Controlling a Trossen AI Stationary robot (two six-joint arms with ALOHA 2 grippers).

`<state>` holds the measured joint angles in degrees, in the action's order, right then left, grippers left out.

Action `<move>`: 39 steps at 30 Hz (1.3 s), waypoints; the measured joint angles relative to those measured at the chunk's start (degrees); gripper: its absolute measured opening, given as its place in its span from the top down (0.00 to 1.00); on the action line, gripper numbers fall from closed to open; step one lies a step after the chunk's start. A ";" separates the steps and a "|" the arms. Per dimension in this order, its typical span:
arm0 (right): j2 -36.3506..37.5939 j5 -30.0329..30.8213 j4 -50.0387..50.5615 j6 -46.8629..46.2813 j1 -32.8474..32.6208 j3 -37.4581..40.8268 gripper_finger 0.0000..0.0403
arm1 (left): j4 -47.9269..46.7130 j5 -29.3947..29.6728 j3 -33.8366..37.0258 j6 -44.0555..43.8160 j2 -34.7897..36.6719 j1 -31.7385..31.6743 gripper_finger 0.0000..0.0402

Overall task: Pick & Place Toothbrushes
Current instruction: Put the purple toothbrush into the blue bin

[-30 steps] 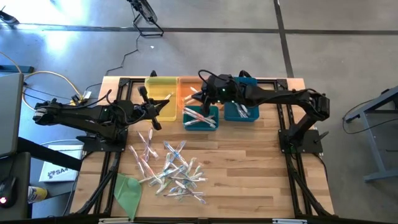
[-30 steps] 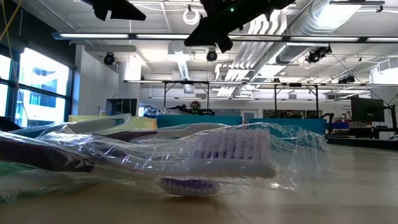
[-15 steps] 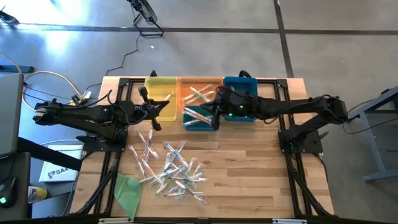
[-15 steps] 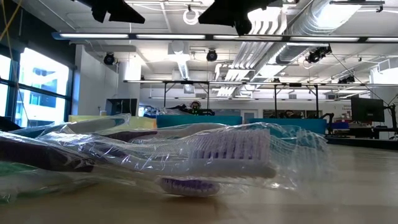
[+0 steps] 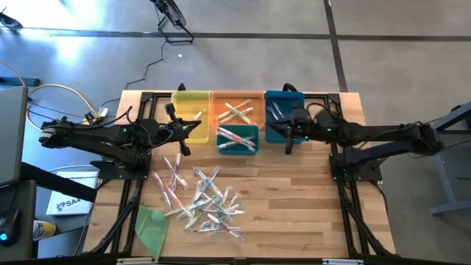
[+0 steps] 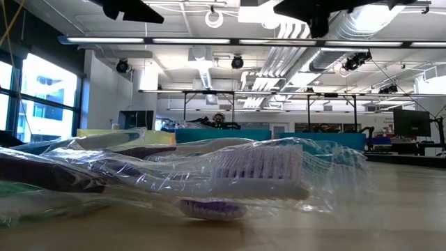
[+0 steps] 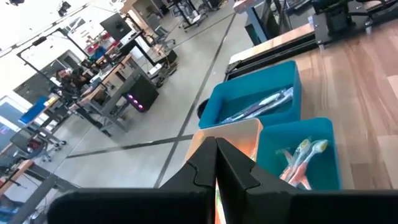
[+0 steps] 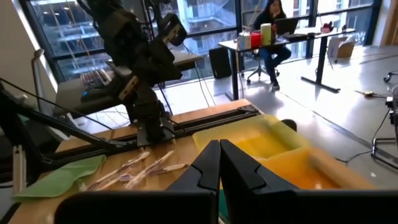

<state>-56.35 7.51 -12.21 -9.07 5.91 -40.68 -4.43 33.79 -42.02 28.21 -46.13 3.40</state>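
Toothbrushes (image 5: 202, 199): most lie in a loose heap on the table (image 5: 309, 213), between its centre and the near-left part, clear-wrapped. Some are already sorted into the bins along the far edge: orange bin (image 5: 237, 112), small teal bin (image 5: 237, 140), blue bin (image 5: 283, 118). The yellow bin (image 5: 190, 110) shows a brush too, though the left arm hides part of it.

Right gripper (image 5: 288, 144): fingers pressed together, nothing between them, poised by the near edge of the blue bin. Left gripper (image 5: 179, 141): likewise closed and empty, at the near side of the yellow bin, just beyond the heap's far-left stragglers.

Step in hand, as judged: between placements, with neither arm carrying. Next move calls for opening a pincer, descending on a single wrapped brush at the heap's fringe, and closing across its handle. The slippery, overlapping wrappers may drag neighbours along.
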 joint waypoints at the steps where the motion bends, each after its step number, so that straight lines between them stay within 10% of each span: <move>1: 1.72 0.00 0.31 0.04 0.27 1.16 0.99 | -0.01 0.01 0.00 -0.03 0.00 0.00 1.00; 26: 9.74 -10.48 -2.73 -5.92 5.56 10.75 0.99 | 0.09 -0.37 0.00 -0.10 -0.26 0.00 1.00; 39: 9.74 -11.98 -3.05 -6.20 5.54 10.73 0.99 | 0.08 -20.40 0.00 -22.31 -0.09 0.04 1.00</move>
<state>-46.61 -4.47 -15.27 -15.27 11.44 -29.95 -4.35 13.39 -42.02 5.89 -46.22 3.44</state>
